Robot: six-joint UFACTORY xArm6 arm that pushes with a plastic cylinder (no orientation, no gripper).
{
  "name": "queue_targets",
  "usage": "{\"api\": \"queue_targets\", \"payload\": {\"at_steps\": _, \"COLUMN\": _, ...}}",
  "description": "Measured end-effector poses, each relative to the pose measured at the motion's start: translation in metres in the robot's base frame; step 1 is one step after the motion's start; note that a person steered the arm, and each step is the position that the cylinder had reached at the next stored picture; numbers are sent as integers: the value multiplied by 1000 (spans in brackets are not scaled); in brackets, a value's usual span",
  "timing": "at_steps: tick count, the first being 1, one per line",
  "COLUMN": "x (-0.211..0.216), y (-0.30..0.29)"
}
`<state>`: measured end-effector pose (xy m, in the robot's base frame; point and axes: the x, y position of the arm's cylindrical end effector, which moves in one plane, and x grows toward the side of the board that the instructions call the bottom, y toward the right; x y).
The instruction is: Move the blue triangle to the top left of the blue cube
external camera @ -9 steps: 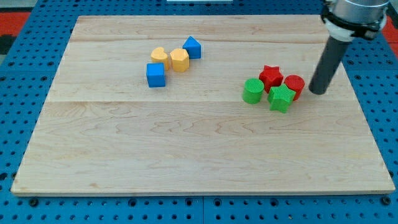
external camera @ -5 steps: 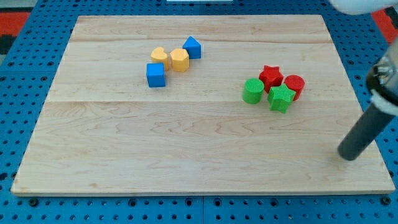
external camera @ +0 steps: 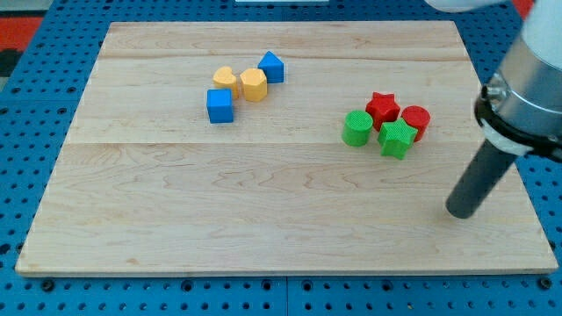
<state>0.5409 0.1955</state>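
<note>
The blue triangle [external camera: 271, 67] sits near the view's top centre-left, touching the yellow hexagon [external camera: 254, 84]. The blue cube [external camera: 219, 105] lies below and left of them, beside the yellow heart [external camera: 226, 81]. My tip [external camera: 460, 211] rests on the board at the view's lower right, far from both blue blocks and below right of the red and green cluster.
A cluster at the view's right holds a red star [external camera: 382, 106], a red cylinder [external camera: 415, 121], a green cylinder [external camera: 356, 128] and a green star [external camera: 397, 138]. The wooden board [external camera: 263, 219] sits on a blue pegboard.
My tip moved from beside the red cylinder down to the view's lower right, then a little left. No block has moved.
</note>
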Motion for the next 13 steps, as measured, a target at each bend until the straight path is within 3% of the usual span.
{"api": "queue_targets", "payload": {"at_steps": 1, "x": -8, "y": -46}}
{"api": "queue_targets", "payload": {"at_steps": 3, "x": -114, "y": -141}}
{"api": "queue_targets", "payload": {"at_steps": 5, "x": -267, "y": -141}}
{"api": "queue_targets", "payload": {"at_steps": 7, "x": -240, "y": -220}}
{"api": "queue_targets", "payload": {"at_steps": 10, "x": -241, "y": -222}}
{"api": "queue_targets", "payload": {"at_steps": 12, "x": -241, "y": -281}}
{"api": "queue_targets", "payload": {"at_steps": 13, "x": -220, "y": -296}}
